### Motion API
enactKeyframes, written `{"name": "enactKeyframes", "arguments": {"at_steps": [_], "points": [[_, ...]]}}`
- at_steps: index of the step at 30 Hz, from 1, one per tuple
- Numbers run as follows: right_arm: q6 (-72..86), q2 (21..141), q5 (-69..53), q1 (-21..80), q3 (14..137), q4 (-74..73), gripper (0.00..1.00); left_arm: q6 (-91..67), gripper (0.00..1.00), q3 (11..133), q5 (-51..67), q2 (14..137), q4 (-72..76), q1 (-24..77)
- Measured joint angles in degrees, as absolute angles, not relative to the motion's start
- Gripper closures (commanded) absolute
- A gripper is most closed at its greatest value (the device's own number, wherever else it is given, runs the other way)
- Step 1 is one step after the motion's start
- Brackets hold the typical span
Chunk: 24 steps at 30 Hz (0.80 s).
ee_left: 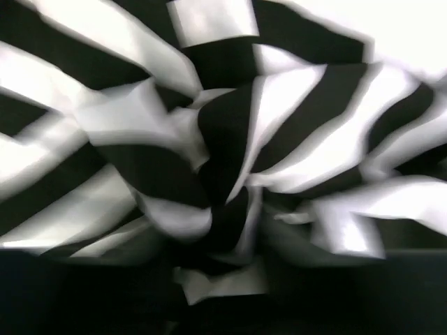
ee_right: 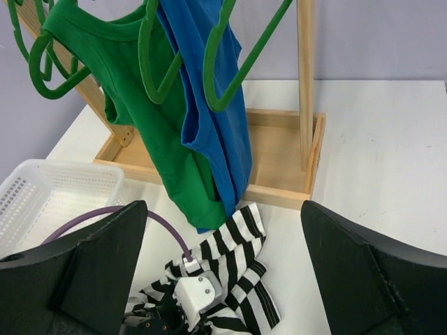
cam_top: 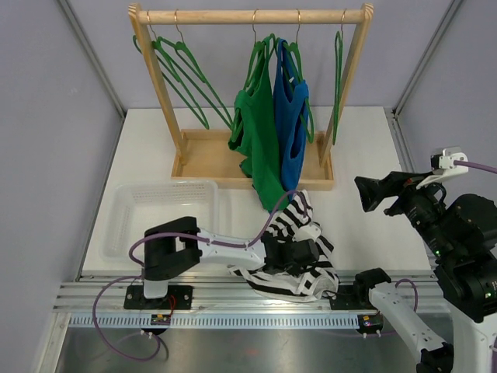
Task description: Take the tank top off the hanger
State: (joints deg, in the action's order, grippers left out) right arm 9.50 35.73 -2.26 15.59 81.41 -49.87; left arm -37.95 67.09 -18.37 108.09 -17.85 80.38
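A black-and-white striped tank top lies crumpled on the white table, off any hanger. My left gripper is down in it and shut on a bunched fold. In the left wrist view the striped cloth fills the frame and gathers into the dark jaws at the bottom. My right gripper is open and empty, raised at the right and facing the rack. Its fingers stand wide apart, with the striped top and the left gripper between them below.
A wooden rack stands at the back with a green tank top and a blue tank top on green hangers. Empty green hangers hang at its left and right ends. A white basket sits at the left.
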Motion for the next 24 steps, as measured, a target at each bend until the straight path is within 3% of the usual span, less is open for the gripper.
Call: {"name": "enactKeyframes", "arguments": {"at_steps": [1, 6, 15, 24], "points": [[9.50, 35.59, -2.50, 15.59, 81.21, -50.24, 0.00, -38.50, 1.00, 67.11, -17.93, 108.09, -17.28, 80.58], [9.43, 33.45, -2.63, 15.59, 79.90, -50.81, 0.00, -39.24, 1.00, 65.95, -19.51, 105.58, -19.31, 81.43], [9.43, 31.94, -2.68, 15.59, 78.46, -50.37, 0.00, -40.23, 1.00, 72.47, -38.13, 81.49, -42.57, 80.79], [10.41, 33.17, -2.87, 15.62, 77.54, -47.81, 0.01, -39.16, 1.00, 78.72, -50.02, 63.55, -58.96, 68.10]]}}
